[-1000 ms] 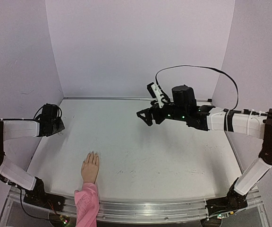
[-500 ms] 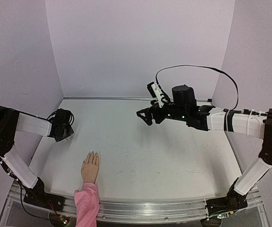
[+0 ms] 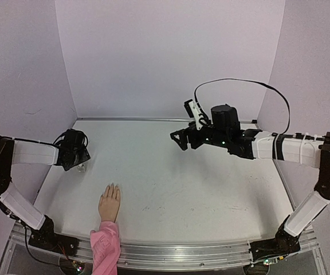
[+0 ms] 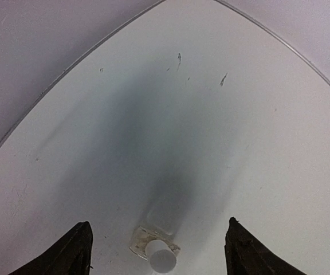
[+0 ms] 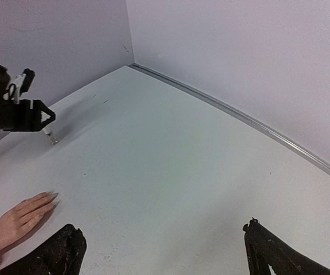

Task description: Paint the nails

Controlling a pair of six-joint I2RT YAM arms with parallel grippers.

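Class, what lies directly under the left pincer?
A small white bottle stands on the table, untouched, between the open fingers of the left pincer. From above, the pincer hides most of it.

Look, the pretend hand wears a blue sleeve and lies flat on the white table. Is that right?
Not quite. The sleeve is pink, not blue, as the top external view shows. The rest holds: the pretend hand wears it and lies flat on the white table.
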